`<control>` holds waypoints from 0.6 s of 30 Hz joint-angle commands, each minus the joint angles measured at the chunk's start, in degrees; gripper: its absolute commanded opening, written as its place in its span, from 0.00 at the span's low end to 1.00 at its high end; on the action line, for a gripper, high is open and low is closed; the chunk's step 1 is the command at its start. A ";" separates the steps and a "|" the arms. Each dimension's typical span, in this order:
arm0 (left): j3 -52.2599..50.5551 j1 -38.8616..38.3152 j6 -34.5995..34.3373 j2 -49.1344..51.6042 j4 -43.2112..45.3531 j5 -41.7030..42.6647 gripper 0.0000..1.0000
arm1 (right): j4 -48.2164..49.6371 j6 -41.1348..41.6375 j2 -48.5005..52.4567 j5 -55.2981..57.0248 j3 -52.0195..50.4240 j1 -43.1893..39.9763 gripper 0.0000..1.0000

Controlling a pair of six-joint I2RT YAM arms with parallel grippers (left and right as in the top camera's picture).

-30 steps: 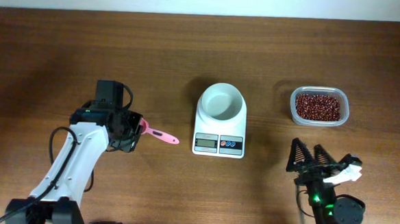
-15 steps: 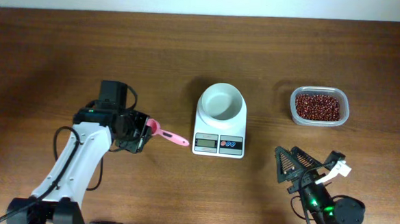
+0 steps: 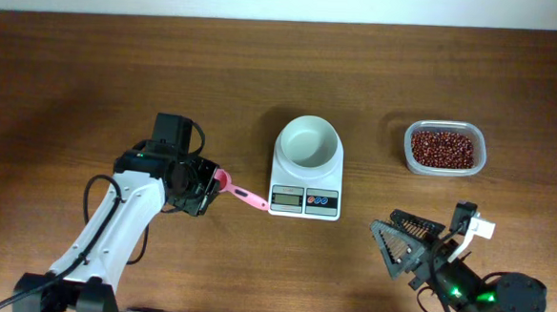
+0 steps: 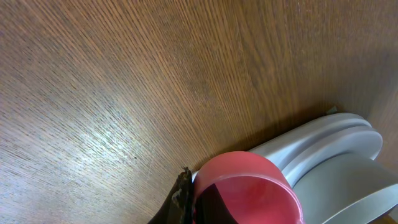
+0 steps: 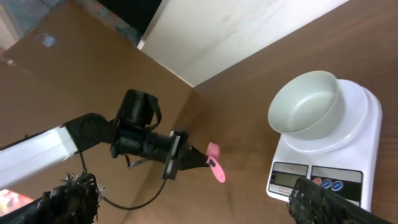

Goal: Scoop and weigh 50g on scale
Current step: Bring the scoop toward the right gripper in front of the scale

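Observation:
The white scale [image 3: 305,188] with its round bowl [image 3: 309,142] stands mid-table; the bowl looks empty. The red-brown beans [image 3: 442,148] fill a clear tub [image 3: 479,165] to its right. My left gripper [image 3: 210,184] is shut on a pink scoop [image 3: 242,195], which points at the scale's left edge. In the left wrist view the scoop's cup [image 4: 245,186] hangs just beside the scale [image 4: 329,140]. My right gripper [image 3: 386,248] is open and holds nothing, high at the front right, well short of the tub. Its view shows the scale [image 5: 351,146] and the scoop [image 5: 216,163] between its fingers [image 5: 69,198].
A pale wall runs along the table's far edge [image 3: 285,23]. The left arm's cable [image 3: 90,199] loops beside its white link. Bare wood lies between the scale and the tub.
My left gripper has carried the pink scoop rightward, closer to the scale. The right gripper has swung left and toward the front edge, still open.

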 commanded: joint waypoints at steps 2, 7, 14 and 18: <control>-0.28 -0.17 -0.55 -1.05 -1.16 -0.66 0.00 | 1.05 -2.99 1.11 1.88 1.07 0.37 0.99; -0.28 -0.17 -0.55 -1.05 -1.14 -0.83 0.00 | 1.03 -2.80 11.45 -2.86 1.53 0.37 0.99; -0.28 -2.10 -0.55 -1.03 -3.02 -0.85 0.00 | 2.14 -2.82 29.16 -17.40 4.28 1.53 0.99; -0.28 -4.44 -0.55 -1.03 -2.99 -0.85 0.00 | 2.62 -2.82 33.31 -10.88 4.28 9.46 0.99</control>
